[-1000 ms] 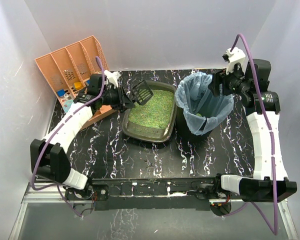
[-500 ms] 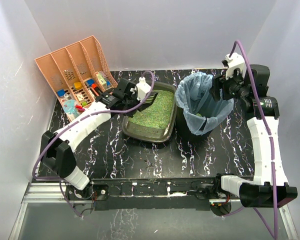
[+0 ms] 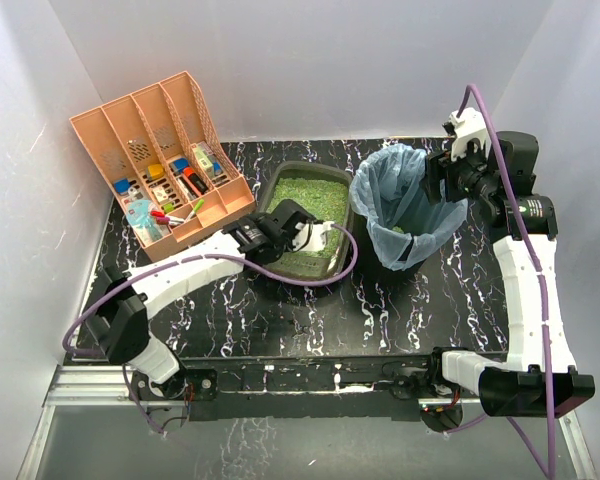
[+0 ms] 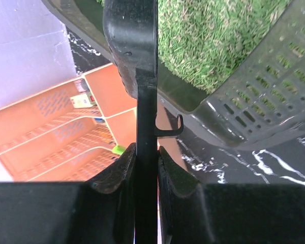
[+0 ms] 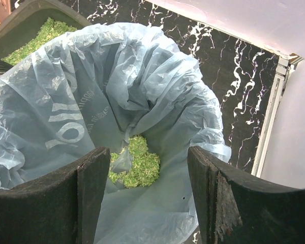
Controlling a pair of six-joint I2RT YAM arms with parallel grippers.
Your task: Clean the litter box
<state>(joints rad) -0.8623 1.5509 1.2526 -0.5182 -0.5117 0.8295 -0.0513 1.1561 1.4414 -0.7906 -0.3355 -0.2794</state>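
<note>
Left gripper (image 4: 146, 168) clamps the litter scoop (image 4: 145, 76) by its thin handle, at the litter box (image 3: 298, 166).
The box looks stiff and light; I'd take its flared rim. The litter (image 4: 218, 35) looks loose. My right gripper (image 5: 147, 170) stands part-open, empty.

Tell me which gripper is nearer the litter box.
Left. The left gripper, jaws shut on the scoop, hovers over the litter box's near half. The right gripper hangs open over the lined bin, off to the box's right.

left end effector (image 4: 146, 152) pinches black scoop handle (image 4: 137, 51) over the litter box (image 4: 175, 92).
</note>
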